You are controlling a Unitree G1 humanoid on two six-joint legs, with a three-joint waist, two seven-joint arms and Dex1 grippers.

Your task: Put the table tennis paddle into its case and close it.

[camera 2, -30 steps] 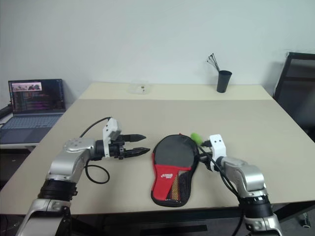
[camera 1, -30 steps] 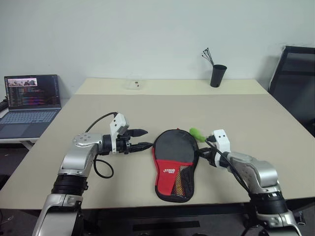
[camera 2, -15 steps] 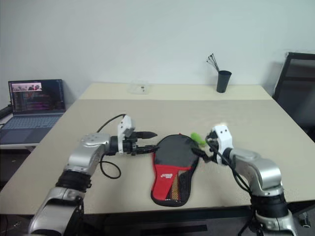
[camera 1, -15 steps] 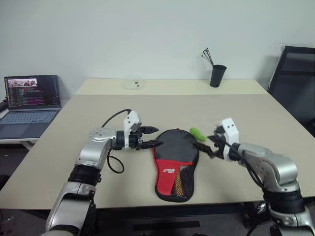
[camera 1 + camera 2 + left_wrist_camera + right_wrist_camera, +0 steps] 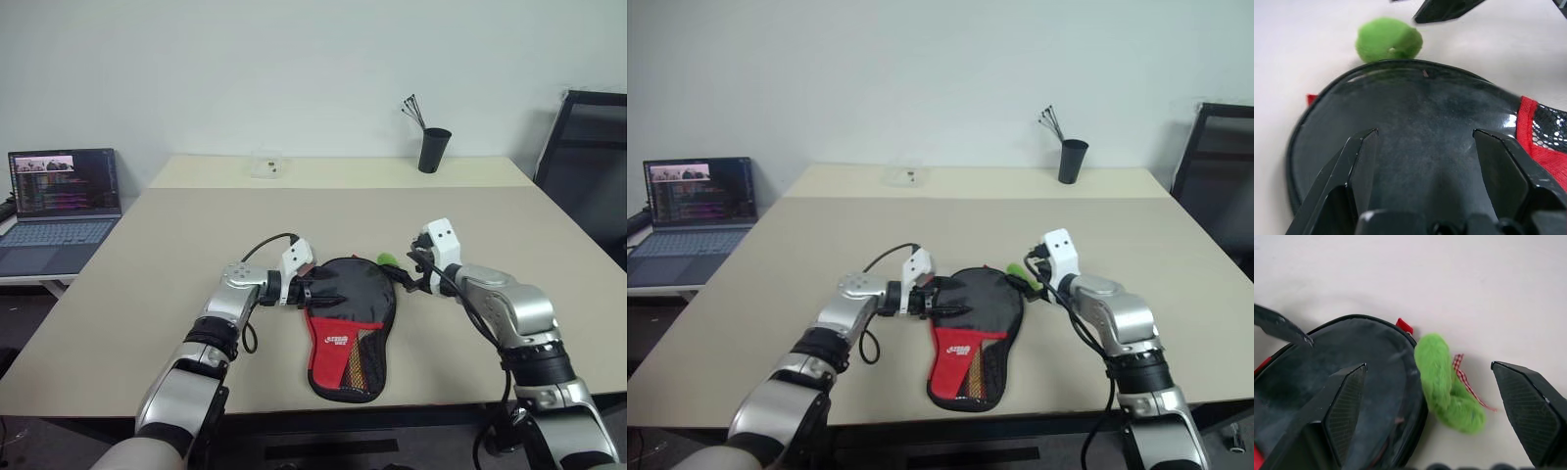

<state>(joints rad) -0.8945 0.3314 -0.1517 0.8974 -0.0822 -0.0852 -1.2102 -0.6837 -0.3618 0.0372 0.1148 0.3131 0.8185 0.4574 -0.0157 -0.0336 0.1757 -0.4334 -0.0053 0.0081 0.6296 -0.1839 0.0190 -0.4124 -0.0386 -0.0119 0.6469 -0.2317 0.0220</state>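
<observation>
The case (image 5: pixel 350 333) lies flat in the middle of the table, its black round end away from me and its red panel and mesh pocket toward me. A green ball charm (image 5: pixel 1449 391) rests on the table beside the round end. My left gripper (image 5: pixel 1425 134) is open, its fingers (image 5: pixel 328 293) spread just over the black round end from the left. On the right, my right gripper (image 5: pixel 1428 366) stands open wide, with the charm between its fingers (image 5: pixel 409 277) but not touching them. The table tennis paddle is hidden.
A laptop (image 5: pixel 59 206) sits on a side desk to the left. At the table's far side are a black cup with sticks (image 5: pixel 433 149) and a small clear box (image 5: pixel 265 164). A black chair (image 5: pixel 588 166) stands at the right.
My left gripper has moved right, from beside the case to over its round end. My right gripper has risen, come forward toward the charm and opened wide.
</observation>
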